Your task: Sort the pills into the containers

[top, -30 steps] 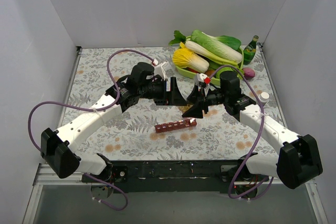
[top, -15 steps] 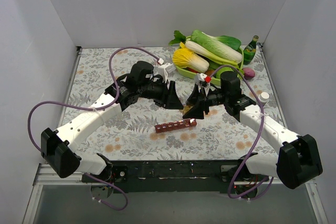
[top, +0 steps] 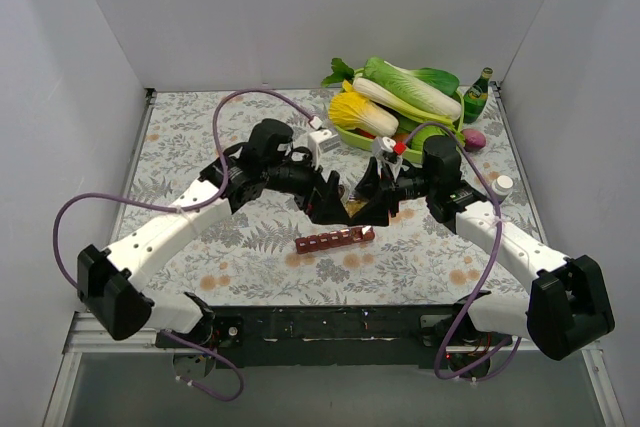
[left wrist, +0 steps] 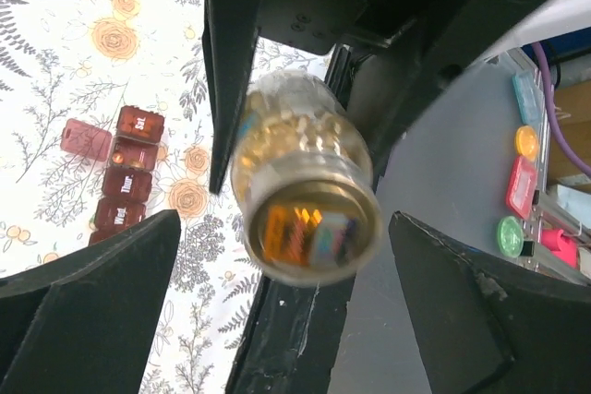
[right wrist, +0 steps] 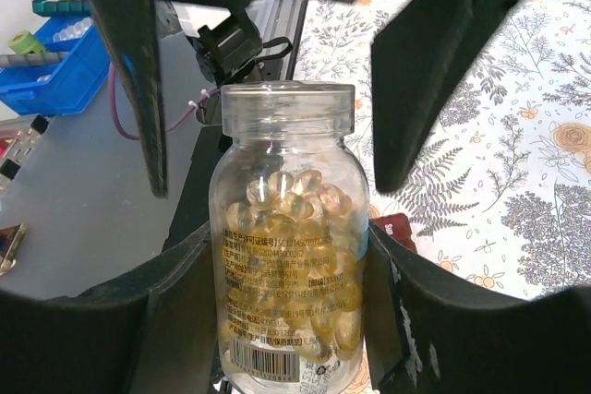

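A clear bottle (right wrist: 288, 256) full of golden pills (right wrist: 295, 200) is tipped on its side between the fingers of my right gripper (right wrist: 291, 302), which is shut on its body. The bottle (left wrist: 300, 191) has a clear cap on, and its mouth faces the left wrist camera. My left gripper (left wrist: 284, 228) is open, its two fingers (right wrist: 120, 62) standing apart on either side of the bottle's neck without touching it. In the top view the two grippers meet over the table's middle, just behind the containers (top: 335, 239), a dark red strip (left wrist: 125, 182) with one lid open.
A green tray (top: 350, 137) piled with vegetables stands at the back right, with a green bottle (top: 478, 95) and a purple item (top: 474, 139) beside it. A small white cap (top: 504, 183) lies near the right edge. White walls close in three sides.
My left gripper has turned beside the bottle's neck, and its jaws now stand wide. The right gripper and the bottle have stayed put.
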`<control>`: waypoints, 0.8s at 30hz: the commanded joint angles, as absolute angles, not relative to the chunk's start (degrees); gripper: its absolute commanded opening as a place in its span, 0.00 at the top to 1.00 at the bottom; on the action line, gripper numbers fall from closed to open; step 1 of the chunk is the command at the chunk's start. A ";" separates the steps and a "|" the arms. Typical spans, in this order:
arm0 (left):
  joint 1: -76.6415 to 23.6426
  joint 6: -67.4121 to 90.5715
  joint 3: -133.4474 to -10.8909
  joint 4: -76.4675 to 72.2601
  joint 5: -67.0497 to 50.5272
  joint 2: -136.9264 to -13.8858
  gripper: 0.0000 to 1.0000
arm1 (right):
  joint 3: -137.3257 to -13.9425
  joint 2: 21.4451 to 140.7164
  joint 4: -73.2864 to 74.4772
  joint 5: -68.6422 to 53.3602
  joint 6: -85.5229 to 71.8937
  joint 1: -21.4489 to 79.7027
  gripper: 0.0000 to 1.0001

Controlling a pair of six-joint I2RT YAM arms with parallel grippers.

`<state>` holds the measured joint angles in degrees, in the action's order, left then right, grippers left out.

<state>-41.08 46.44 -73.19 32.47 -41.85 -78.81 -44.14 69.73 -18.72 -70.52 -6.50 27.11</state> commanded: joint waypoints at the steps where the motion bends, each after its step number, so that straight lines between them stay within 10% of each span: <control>1: -40.34 49.91 -68.66 27.96 -38.68 -68.13 0.02 | -45.52 68.20 -17.59 -70.67 -2.65 27.33 0.99; 12: -38.32 95.39 -61.96 21.98 -31.64 -64.50 0.02 | -53.61 67.68 8.95 -58.19 27.32 30.14 0.99; 24: -38.41 97.47 -68.82 26.54 -24.35 -70.22 0.18 | -57.13 67.76 15.03 -50.01 35.86 34.19 0.99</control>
<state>-38.52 96.07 -66.50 25.23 -26.22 -70.70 -54.37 68.99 13.89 -52.21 33.08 33.74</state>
